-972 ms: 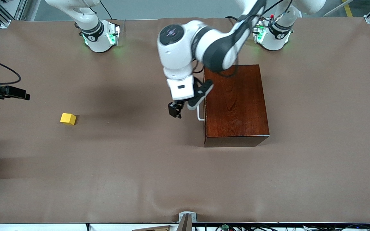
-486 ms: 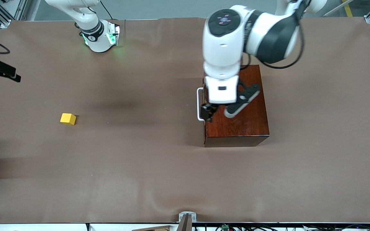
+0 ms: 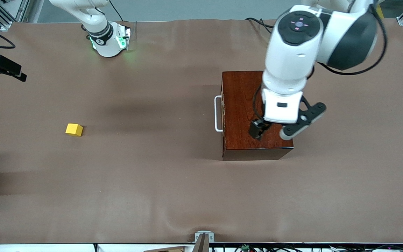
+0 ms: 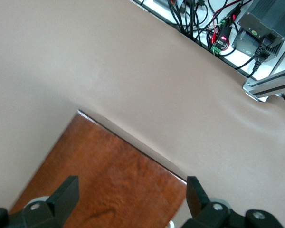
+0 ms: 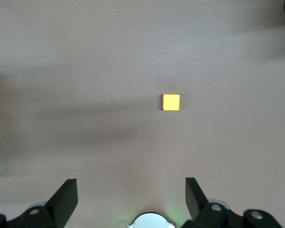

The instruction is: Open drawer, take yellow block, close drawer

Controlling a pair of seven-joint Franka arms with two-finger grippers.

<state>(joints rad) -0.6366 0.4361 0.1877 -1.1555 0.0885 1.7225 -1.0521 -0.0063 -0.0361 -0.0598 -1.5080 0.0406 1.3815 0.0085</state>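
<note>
The dark reddish-brown box (image 3: 257, 115) stands toward the left arm's end of the table. Its drawer is shut, and only the white bar handle (image 3: 217, 113) shows on its front. The yellow block (image 3: 74, 129) lies on the bare table toward the right arm's end, far from the box. My left gripper (image 3: 257, 130) hangs open and empty over the box top, which fills the left wrist view (image 4: 109, 175) between the fingers. My right gripper (image 5: 128, 190) is open and empty, high over the table. The yellow block (image 5: 171, 101) lies far below it.
The brown mat (image 3: 173, 189) covers the whole table. The right arm's base (image 3: 107, 38) stands at the table's edge farthest from the front camera. Cables and electronics (image 4: 223, 28) lie off the table edge near the box.
My left gripper has swung from in front of the drawer handle across the box top toward the left arm's end. The drawer stays shut and the block has not moved.
</note>
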